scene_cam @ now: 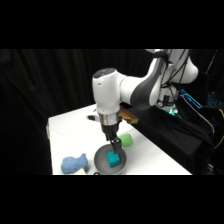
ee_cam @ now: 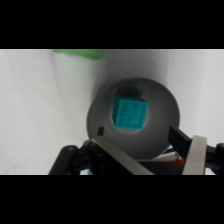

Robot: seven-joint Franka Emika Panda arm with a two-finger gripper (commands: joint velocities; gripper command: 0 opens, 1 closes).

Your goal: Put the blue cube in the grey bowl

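The small teal-blue cube (scene_cam: 113,159) (ee_cam: 130,113) lies flat on the bottom of the round grey bowl (scene_cam: 98,163) (ee_cam: 163,111), near its middle. My gripper (scene_cam: 114,143) (ee_cam: 137,141) hangs just above the bowl, open, and nothing sits between its fingers. In the wrist view the two fingers (ee_cam: 193,155) rise from the bottom edge over the bowl's near rim, clear of the cube. The bowl stands near the table's front edge.
A green object (scene_cam: 126,140) (ee_cam: 79,52) sits on the table just behind and to the right of the bowl. A lumpy periwinkle-blue soft toy (scene_cam: 73,163) lies left of the bowl at the front edge. A brown object (scene_cam: 128,116) sits at the table's back.
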